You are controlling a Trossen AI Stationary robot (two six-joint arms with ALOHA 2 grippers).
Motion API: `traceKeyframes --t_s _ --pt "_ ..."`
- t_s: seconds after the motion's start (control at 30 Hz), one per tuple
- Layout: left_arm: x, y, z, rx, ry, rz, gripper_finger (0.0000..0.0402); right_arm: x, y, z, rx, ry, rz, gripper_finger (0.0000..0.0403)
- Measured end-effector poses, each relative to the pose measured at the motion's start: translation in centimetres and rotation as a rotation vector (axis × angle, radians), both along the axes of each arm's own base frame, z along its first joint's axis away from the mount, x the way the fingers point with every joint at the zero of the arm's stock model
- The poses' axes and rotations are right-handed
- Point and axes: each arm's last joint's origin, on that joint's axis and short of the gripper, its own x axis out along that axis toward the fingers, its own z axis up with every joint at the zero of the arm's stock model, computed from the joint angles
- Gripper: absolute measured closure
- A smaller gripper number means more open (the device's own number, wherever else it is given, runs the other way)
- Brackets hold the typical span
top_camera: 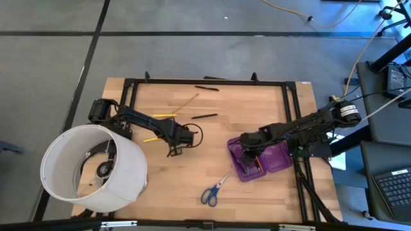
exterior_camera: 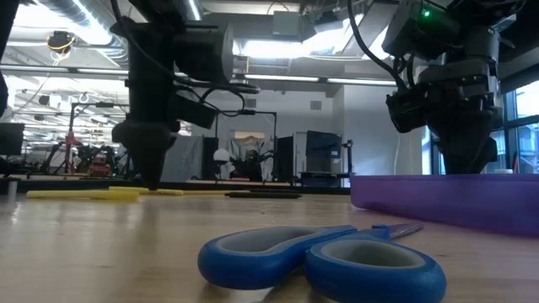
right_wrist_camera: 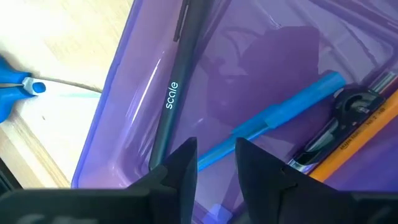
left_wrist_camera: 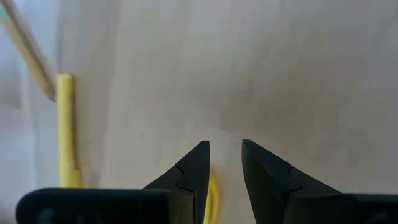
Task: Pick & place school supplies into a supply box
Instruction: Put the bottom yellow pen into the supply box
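Purple pencil case [right_wrist_camera: 124, 106] at four o'clock held a blue pen [right_wrist_camera: 280, 115], black pen [right_wrist_camera: 177, 87] and orange pencil [right_wrist_camera: 367, 127]; the right gripper [right_wrist_camera: 214, 165] hovered narrowly parted, empty, over it.

We see the supply box [top_camera: 277, 158] at the bench's [top_camera: 257, 102] right side, with a pen [right_wrist_camera: 273, 118], a marker [right_wrist_camera: 174, 87] and a pencil [right_wrist_camera: 360, 137] in it. The scissors [top_camera: 215, 190] lie on the bench left of the box, toward the near edge. More pencils [top_camera: 164, 116] lie farther left.
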Motion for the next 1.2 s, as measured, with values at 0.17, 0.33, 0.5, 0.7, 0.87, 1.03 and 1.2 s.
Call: traceKeyframes --t_s 0.17,0.33,0.5,0.7,0.87,1.03,1.2 --pt "0.3 0.1 0.0 0.047 -0.009 -0.067 0.0315 0.0 0.0 0.0 -0.005 -0.001 0.0 0.029" --pt "0.3 0.1 0.0 0.036 -0.02 -0.039 0.031 0.0 0.0 0.0 -0.014 -0.007 0.02 0.029" --pt "0.3 0.0 0.0 0.016 -0.02 -0.038 0.0262 0.0 0.0 0.0 -0.015 -0.008 0.023 0.029" --pt "0.3 -0.2 0.0 -0.059 -0.029 0.005 0.0218 0.0 0.0 0.0 -0.023 -0.013 0.042 0.029" --pt "0.1 0.2 -0.1 -0.129 -0.022 0.109 0.0217 0.0 0.0 0.0 -0.025 -0.015 0.05 0.029" --pt "-0.1 1.8 -0.1 -0.116 -0.004 0.155 0.0222 0.0 0.0 0.0 -0.026 -0.015 0.05 0.029" --pt "-0.2 3.3 -0.1 -0.12 0.003 0.184 0.0223 0.0 0.0 0.0 -0.026 -0.015 0.05 0.029"
